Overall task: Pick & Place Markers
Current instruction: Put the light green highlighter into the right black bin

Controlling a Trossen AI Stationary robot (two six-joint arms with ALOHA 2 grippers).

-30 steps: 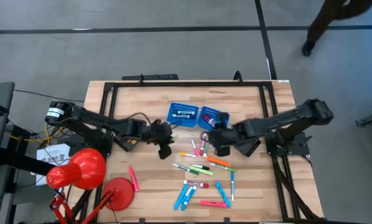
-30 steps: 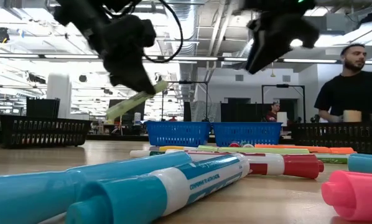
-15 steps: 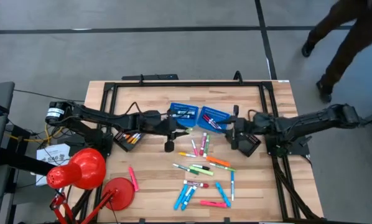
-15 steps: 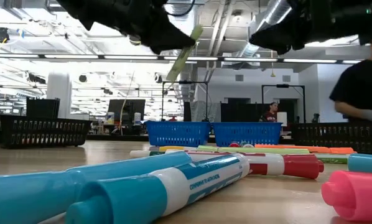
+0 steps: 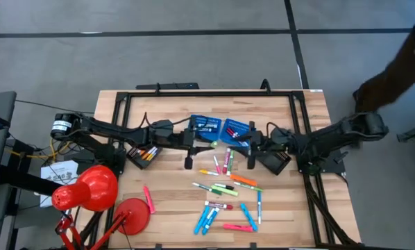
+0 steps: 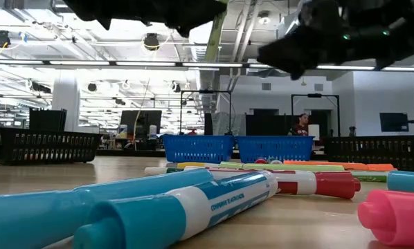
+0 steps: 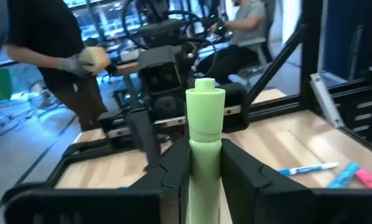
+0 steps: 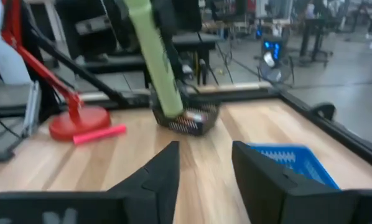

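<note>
Closest to us in the left wrist view, our left gripper (image 7: 204, 171) is clamped on a light green marker (image 7: 204, 124) that stands up between the two dark fingers, only its upper end free above them, so we judge that a slack grip or a knock on a rim could tip it out or let it slide before it is over a container; from above, this gripper (image 5: 206, 144) hangs just beside the near edge of the left blue basket (image 5: 204, 126), and a release made too soon would, we think, drop the marker on the wood rather than inside. Our right gripper (image 8: 201, 165) has its fingers spread with nothing between them, and in the high view it (image 5: 251, 147) sits near the right blue basket (image 5: 239, 130), fairly close to the left one, so we see some risk of the two arms brushing if both move inward. Farther out, the loose markers (image 5: 228, 189) lie scattered on the table (image 5: 166, 208) below both grippers. The wrist views show the grip and the open fingers, which the high view cannot resolve; the high view alone places both arms against the baskets; the low view shows blue markers (image 6: 158, 207) lying nearest its lens, with the grippers mostly cut off above
</note>
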